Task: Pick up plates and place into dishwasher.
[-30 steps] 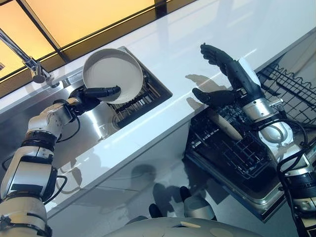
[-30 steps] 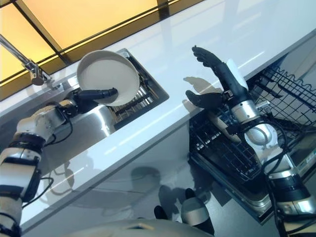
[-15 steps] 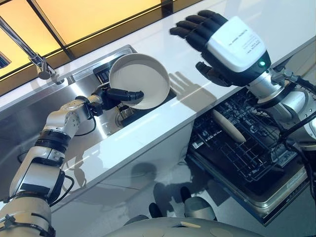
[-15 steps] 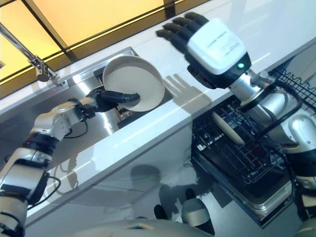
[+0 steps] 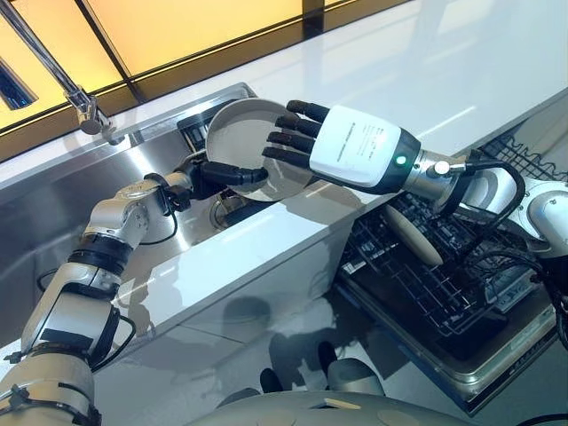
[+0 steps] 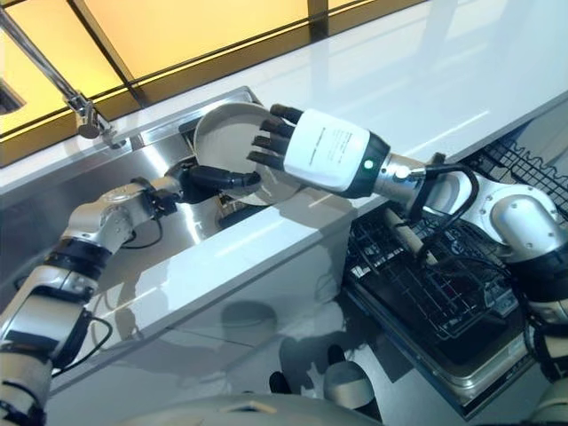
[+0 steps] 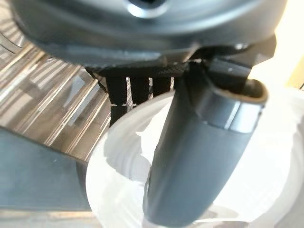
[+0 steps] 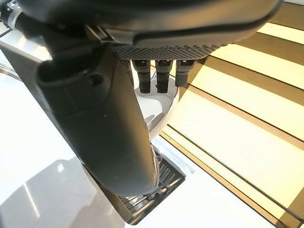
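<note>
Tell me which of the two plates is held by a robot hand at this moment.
The white plate over the sink: the left hand pinches its rim. The other plate stands on edge in the dishwasher rack, untouched.

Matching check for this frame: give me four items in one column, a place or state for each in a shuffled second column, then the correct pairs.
1. left hand
2. right hand
3. plate
4. dishwasher rack

A. pulled out below the counter
B. held over the sink
C. pinching the plate's rim
D. fingers spread open at the plate

Pairs: 1-C, 2-D, 3-B, 4-A
</note>
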Robot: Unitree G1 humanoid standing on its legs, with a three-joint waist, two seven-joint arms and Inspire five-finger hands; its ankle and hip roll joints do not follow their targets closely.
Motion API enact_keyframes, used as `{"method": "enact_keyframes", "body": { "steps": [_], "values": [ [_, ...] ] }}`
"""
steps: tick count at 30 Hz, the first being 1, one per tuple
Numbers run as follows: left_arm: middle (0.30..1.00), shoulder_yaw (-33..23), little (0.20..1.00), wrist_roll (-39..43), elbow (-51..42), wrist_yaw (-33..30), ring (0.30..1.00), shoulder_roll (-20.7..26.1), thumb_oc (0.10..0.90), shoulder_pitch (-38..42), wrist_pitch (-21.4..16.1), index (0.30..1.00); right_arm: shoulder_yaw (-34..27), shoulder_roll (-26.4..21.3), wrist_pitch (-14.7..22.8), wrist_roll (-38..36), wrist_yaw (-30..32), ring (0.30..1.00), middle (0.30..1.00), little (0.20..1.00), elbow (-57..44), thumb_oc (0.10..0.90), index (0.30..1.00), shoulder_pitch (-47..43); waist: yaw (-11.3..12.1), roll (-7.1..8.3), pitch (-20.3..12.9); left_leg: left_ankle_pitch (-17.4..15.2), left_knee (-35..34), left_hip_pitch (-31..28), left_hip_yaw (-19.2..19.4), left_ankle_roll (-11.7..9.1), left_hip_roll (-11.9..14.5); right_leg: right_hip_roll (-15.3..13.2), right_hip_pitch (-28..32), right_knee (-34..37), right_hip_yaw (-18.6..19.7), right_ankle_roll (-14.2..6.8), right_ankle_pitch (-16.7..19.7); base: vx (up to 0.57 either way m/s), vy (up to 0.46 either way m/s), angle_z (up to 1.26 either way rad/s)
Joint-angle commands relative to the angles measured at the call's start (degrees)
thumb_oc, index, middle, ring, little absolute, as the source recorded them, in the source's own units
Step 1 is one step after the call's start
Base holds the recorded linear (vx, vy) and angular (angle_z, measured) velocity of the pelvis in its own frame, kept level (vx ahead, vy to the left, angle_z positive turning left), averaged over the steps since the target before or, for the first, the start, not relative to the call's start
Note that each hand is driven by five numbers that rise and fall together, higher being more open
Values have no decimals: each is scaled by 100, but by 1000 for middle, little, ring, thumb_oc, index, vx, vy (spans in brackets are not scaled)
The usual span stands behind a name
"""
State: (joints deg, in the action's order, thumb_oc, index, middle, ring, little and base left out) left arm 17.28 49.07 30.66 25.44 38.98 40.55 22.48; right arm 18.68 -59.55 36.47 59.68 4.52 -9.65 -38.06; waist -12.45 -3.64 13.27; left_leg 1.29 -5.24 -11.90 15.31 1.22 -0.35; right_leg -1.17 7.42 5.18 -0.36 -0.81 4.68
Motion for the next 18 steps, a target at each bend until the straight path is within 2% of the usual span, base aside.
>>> {"method": "enact_keyframes", "body": {
  "steps": [1, 18],
  "values": [
    [300, 214, 200, 646, -504, 233, 300, 234, 100, 649, -451, 300, -7, 77, -64, -117, 72, 900, 900, 900, 389, 800, 900, -275, 134, -12, -815, -409, 131, 100, -112, -37, -98, 34, -209, -219, -62, -664, -280, 0, 0, 0],
    [300, 478, 200, 1114, -1359, 221, 300, 350, 100, 742, -581, 300, 53, -57, 41, 370, 729, 900, 900, 900, 890, 800, 900, -154, 179, 28, -774, -414, 118, 117, -184, -32, -110, 26, -218, -225, -94, -655, -280, -15, -2, 0]
  ]
}}
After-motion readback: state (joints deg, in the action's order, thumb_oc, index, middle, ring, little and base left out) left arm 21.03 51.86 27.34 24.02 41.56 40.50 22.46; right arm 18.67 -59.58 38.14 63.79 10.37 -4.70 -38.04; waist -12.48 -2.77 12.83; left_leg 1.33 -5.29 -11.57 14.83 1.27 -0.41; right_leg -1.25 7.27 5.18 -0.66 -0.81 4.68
